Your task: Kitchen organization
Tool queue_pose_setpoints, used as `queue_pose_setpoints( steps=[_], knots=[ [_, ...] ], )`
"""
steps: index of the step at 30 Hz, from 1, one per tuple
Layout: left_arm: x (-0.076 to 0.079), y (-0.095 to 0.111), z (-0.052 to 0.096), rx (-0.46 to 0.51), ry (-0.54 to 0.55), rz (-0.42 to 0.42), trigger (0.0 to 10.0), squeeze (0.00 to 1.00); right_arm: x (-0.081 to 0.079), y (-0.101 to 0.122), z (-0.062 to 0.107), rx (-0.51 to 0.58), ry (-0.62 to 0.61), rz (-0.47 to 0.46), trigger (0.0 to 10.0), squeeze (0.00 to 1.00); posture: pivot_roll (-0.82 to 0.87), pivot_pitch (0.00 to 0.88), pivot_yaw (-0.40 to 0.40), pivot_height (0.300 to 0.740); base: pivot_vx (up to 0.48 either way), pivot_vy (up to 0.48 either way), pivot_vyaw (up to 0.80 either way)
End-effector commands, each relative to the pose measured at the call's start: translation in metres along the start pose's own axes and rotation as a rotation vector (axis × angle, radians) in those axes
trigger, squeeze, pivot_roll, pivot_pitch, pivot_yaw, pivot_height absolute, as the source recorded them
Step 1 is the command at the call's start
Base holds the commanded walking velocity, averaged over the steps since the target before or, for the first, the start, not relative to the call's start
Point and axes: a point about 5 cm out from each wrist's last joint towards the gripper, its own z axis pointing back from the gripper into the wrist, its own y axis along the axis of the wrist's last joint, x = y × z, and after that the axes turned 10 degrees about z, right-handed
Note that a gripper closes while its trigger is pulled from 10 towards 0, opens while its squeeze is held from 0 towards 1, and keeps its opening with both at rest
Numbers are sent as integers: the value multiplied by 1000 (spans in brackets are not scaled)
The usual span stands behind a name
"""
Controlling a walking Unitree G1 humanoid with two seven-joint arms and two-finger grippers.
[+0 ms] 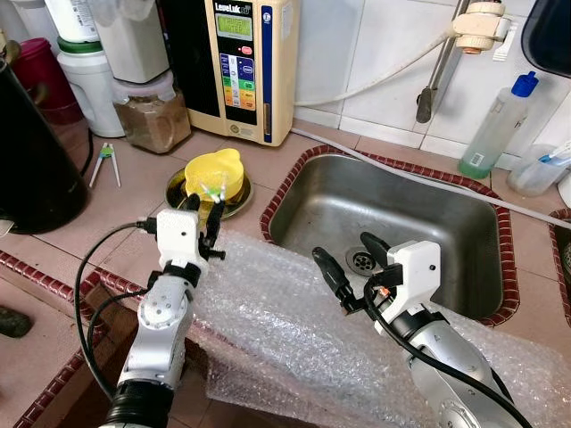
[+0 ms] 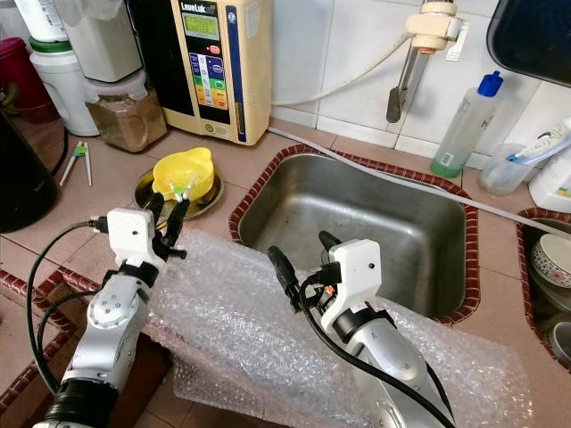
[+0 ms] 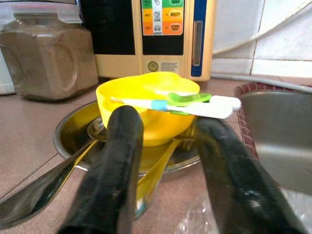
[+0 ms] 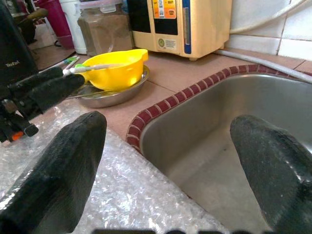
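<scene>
A yellow bowl (image 1: 214, 171) sits in a steel plate (image 1: 178, 189) on the tiled counter, left of the sink (image 1: 419, 214). Across the bowl's rim lies a pair of white and green training chopsticks, and a spoon (image 3: 34, 192) rests in the plate. My left gripper (image 1: 203, 212) is open just short of the bowl, with its fingertips close to the chopsticks and nothing between them. My right gripper (image 1: 350, 259) is open above a sheet of bubble wrap (image 1: 285, 330) at the sink's front edge, holding nothing.
A cream water ionizer (image 1: 241, 62), a jar of brown powder (image 1: 153, 116) and a black kettle (image 1: 31, 152) stand at the back left. A green bottle (image 1: 500, 125) stands behind the sink, and a hose (image 1: 401, 165) runs along its rim. Small tongs (image 1: 105, 160) lie on the counter.
</scene>
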Motion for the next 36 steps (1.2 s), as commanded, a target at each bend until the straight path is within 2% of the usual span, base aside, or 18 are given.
queue_pose_setpoints(
  steps=[1, 4, 7, 11, 16, 23, 24, 25, 26, 27, 29, 36],
  knots=[
    [0, -2, 1, -8, -12, -16, 10000, 1000, 0, 0, 1, 6, 9, -12, 10000, 0, -62, 22, 4, 740, 0, 0, 0],
    [-2, 3, 0, 26, -15, -50, 10000, 1000, -1, 0, 1, 7, 16, -15, 10000, 0, -61, 21, 5, 740, 0, 0, 0],
    [-2, 2, -1, 21, -20, -57, 10000, 1000, -1, 0, 1, 6, 21, -15, 10000, 0, -61, 19, 4, 740, 0, 0, 0],
    [0, 2, -2, 27, -51, -122, 10000, 1000, -1, 0, 1, 8, 23, -18, 10000, 0, -64, 19, 5, 740, 0, 0, 0],
    [8, -2, -2, 13, -137, -176, 10000, 1000, -2, 0, 2, 9, 34, -21, 10000, 0, -71, 18, 4, 740, 0, 0, 0],
    [6, -5, -2, 2, -131, -195, 10000, 1000, -2, 1, 3, 10, 39, -26, 10000, 0, -74, 18, 3, 740, 0, 0, 0],
    [4, -7, -1, -6, -118, -205, 10000, 745, -2, 1, 3, 10, 40, -26, 10000, 0, -77, 20, 4, 740, 0, 0, 0],
    [4, -7, -1, -6, -118, -205, 10000, 745, -2, 1, 3, 10, 40, -26, 10000, 0, -77, 20, 4, 740, 0, 0, 0],
    [2, -8, 1, -13, -111, -211, 10000, 588, -2, 1, 4, 10, 40, -26, 10000, 0, -77, 20, 4, 740, 0, 0, 0],
    [2, -9, 2, -16, -112, -215, 10000, 0, -2, 1, 4, 9, 41, -26, 10000, 0, -77, 20, 4, 740, 0, 0, 0],
    [0, -11, 4, -20, -101, -239, 10000, 0, -2, 1, 4, 8, 40, -22, 10000, 0, -77, 20, 4, 740, 0, 0, 0],
    [-9, -11, 5, -19, -33, -240, 10000, 0, -2, 1, 5, 10, 38, -13, 10000, 0, -78, 22, 1, 740, 0, 0, 0]
  ],
)
